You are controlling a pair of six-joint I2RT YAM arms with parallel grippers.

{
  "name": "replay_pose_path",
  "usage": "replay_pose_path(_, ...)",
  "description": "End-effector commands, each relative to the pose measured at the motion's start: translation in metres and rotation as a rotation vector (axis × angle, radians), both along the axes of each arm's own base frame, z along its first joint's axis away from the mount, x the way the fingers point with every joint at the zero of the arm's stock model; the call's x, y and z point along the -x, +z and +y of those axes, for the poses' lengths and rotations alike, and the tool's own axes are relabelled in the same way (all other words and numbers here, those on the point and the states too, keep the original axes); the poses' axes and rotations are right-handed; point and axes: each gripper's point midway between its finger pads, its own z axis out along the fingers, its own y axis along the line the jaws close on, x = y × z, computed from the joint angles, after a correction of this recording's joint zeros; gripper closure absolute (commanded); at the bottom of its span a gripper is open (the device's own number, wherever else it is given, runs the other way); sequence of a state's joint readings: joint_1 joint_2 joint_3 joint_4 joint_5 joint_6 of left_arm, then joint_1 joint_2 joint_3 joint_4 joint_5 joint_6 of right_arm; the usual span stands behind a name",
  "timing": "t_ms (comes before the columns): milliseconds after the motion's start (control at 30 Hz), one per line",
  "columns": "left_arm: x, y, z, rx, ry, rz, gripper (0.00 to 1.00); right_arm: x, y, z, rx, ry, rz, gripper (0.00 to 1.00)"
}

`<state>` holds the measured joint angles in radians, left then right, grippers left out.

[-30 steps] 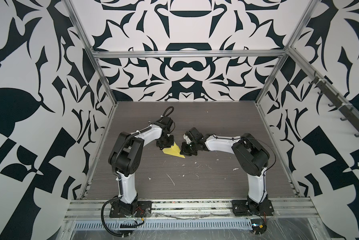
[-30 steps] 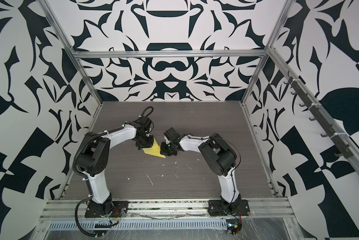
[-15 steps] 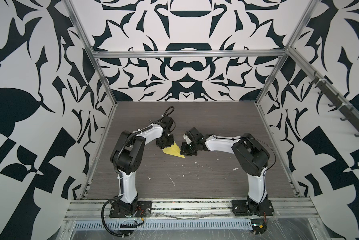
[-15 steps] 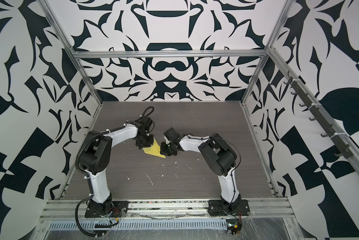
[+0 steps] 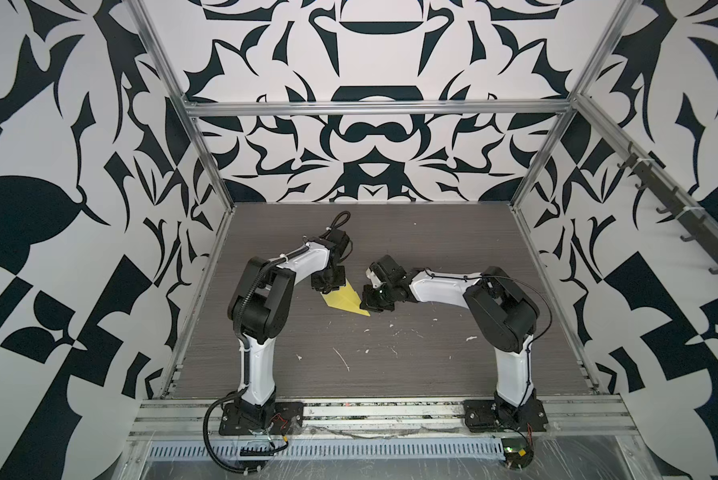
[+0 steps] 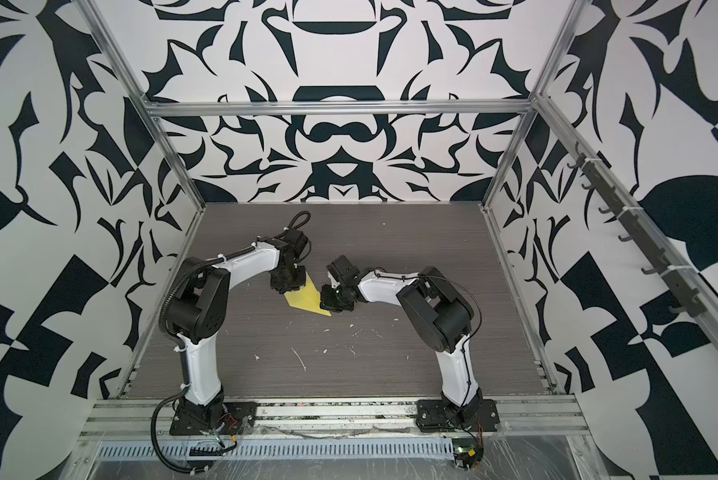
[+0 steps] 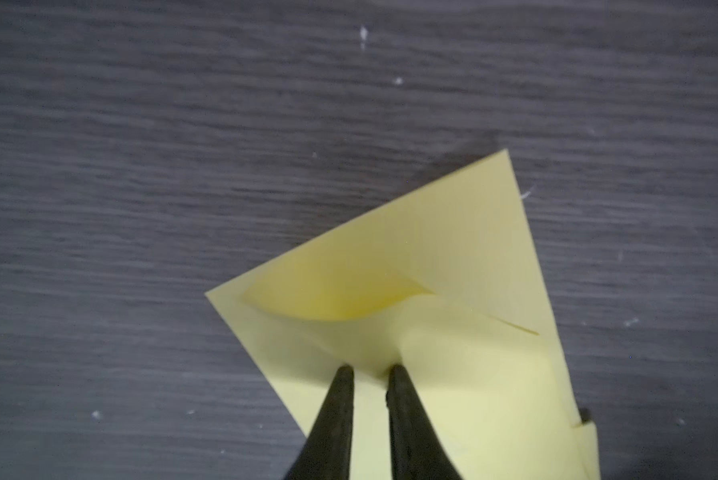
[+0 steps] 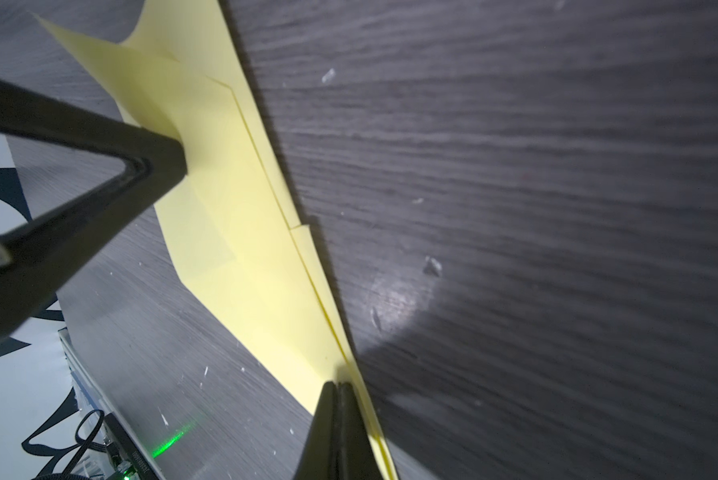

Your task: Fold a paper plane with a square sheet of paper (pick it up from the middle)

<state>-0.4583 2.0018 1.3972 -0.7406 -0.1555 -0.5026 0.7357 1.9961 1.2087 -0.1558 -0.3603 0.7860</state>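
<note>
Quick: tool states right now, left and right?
Left tool: part open over a raised fold of the yellow paper sheet.
Right tool: shut, tips at the sheet's pointed end; a pinch cannot be told.

In both top views the left gripper (image 5: pixel 327 289) covers the far corner of the square sheet of paper (image 5: pixel 342 303), and the right gripper (image 5: pixel 366 301) hides its edge. The white flecks (image 5: pixel 342 360) on the counter (image 5: pixel 432 374) are too small to name.
</note>
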Motion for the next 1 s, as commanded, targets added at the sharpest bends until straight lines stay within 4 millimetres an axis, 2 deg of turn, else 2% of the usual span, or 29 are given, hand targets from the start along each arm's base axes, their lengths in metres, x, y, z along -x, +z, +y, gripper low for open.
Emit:
replay_pose_path(0, 0.006, -0.007, 0.019, -0.096, 0.032, 0.041, 0.80, 0.026, -0.048, -0.042, 0.215, -0.019, 0.098, 1.00)
replay_pose_path(400, 0.000, -0.009, 0.034, -0.211, 0.000, 0.046, 0.80, 0.027, -0.049, -0.042, 0.221, -0.014, 0.099, 1.00)
replay_pose_path(733, -0.016, -0.010, 0.043, -0.203, 0.018, 0.028, 0.80, 0.029, -0.052, -0.044, 0.228, -0.016, 0.105, 1.00)
replay_pose_path(967, -0.025, -0.012, 0.058, -0.203, 0.047, 0.030, 0.80, 0.030, -0.053, -0.043, 0.226, -0.013, 0.106, 1.00)
